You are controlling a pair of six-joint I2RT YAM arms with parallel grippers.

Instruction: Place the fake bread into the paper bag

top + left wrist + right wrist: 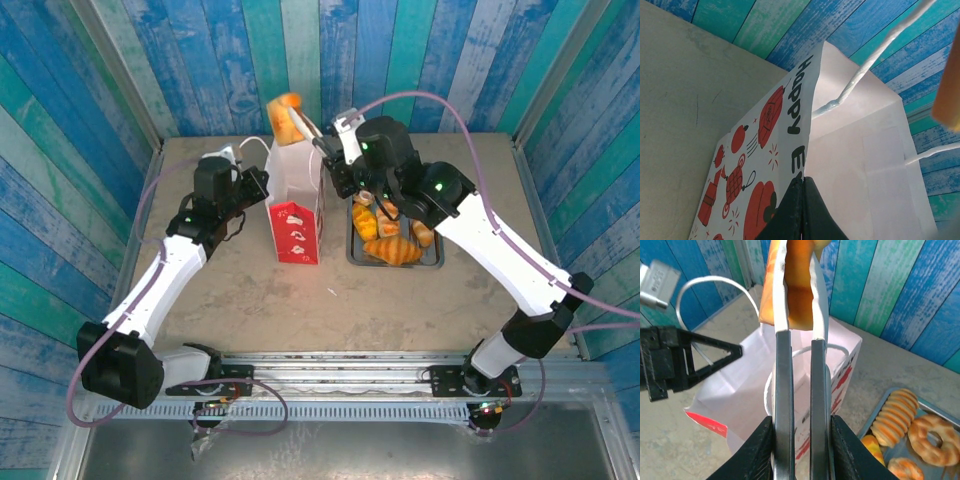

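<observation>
**Above the bag, bread in the tongs**

At the back of the table point(240, 300), the right gripper point(800, 437) is clamped on a pair of metal tongs point(782, 370). Its jaws are squeezed nearly together, with both arms of the tongs between them. And the tongs have got one: a golden-orange piece of bread point(799, 270) pinched at their tips, hanging in the air right over the mouth of the bag point(740, 390), clear of the paper. The bag stands on the table, white on top, red at the bottom, mouth gaping. On its left side the left gripper point(802, 200) is fully closed, nipping the bag's rim between its fingers. One white cord handle point(862, 75) arches up just past them. Just to the right of the bag sits the tray point(395, 266), with the other pastries point(392, 245) heaped in it, a ridged roll, a ring and a croissant among them.
</observation>
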